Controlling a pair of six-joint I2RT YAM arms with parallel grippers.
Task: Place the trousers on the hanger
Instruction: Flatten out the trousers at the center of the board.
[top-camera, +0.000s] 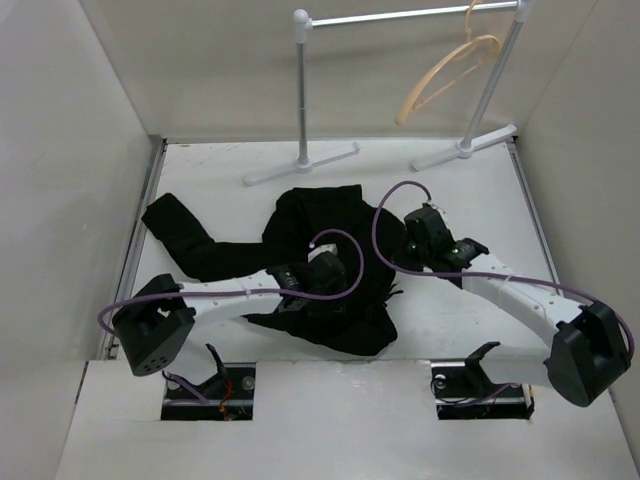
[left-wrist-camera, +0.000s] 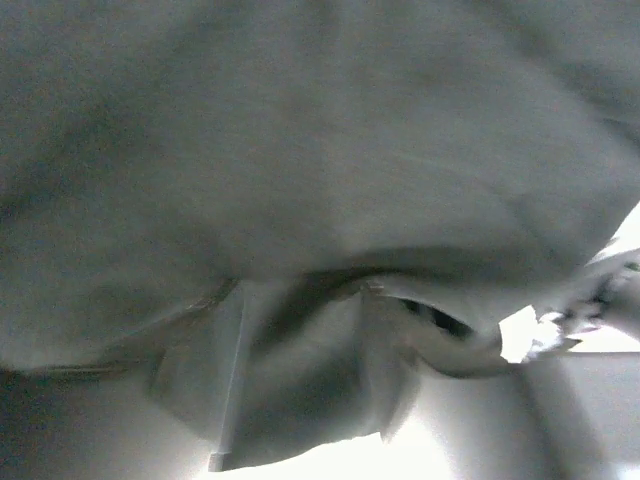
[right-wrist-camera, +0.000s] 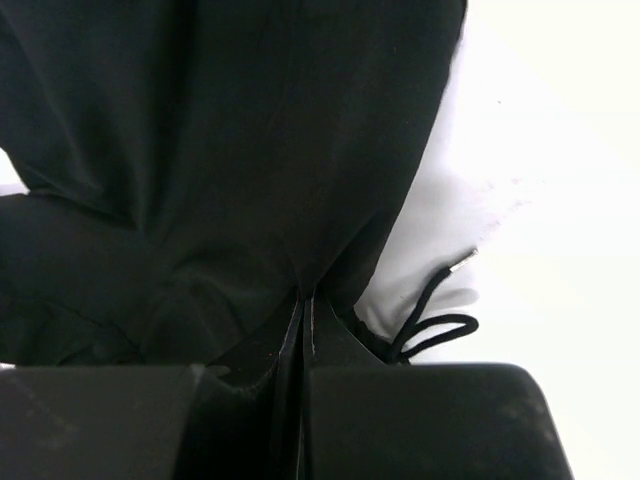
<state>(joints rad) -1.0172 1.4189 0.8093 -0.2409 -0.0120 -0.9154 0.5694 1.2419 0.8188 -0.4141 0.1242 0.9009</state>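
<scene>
**Black trousers on the table, right jaws pinched on the cloth**

Black trousers (top-camera: 310, 215) lie bunched in the middle of the white table (top-camera: 450, 190), between the two arms. We see one leg (top-camera: 180, 235) trailing out to the left. The tan hanger (top-camera: 450, 70) hangs tilted by its hook from the silver rail (top-camera: 410, 15) at the far right, well apart from the trousers.

The right gripper (top-camera: 400, 243) sits at the right edge of the heap. In its wrist view we see the fingers pressed together with a fold of the cloth caught between them, and a black drawstring (right-wrist-camera: 440, 310) lying looped on the table just to the right.

The left gripper (top-camera: 328, 274) is over the near middle of the trousers, dark against dark. Its wrist view is filled with blurred grey cloth, so we cannot tell whether its jaws are apart or together.
</scene>
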